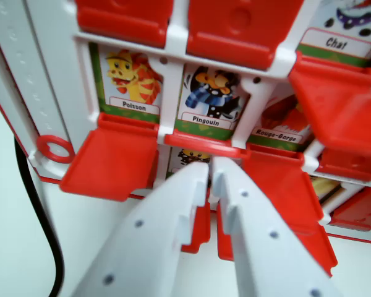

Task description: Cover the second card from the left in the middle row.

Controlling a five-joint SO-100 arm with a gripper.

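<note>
A white game board [173,80] with red flaps fills the wrist view. In the row facing me the cards Poisson [135,80], Pingouin [211,94] and Rouge-Gorge [278,124] lie uncovered. Pingouin's red flap [201,142] stands partly raised at the card's lower edge. My gripper [210,172] reaches up from the bottom centre, its white fingertips just below that flap's edge. The fingers stand almost together with only a thin slit between them, and nothing shows in it. A partly hidden card [191,156] sits just beyond the tips.
Two red flaps [123,18] [241,28] cover cards in the row above; the Chat card [349,40] is at the top right. Poisson's flap [111,162] hangs open at the wrist view's left. A black cable [40,216] runs down the pale table there.
</note>
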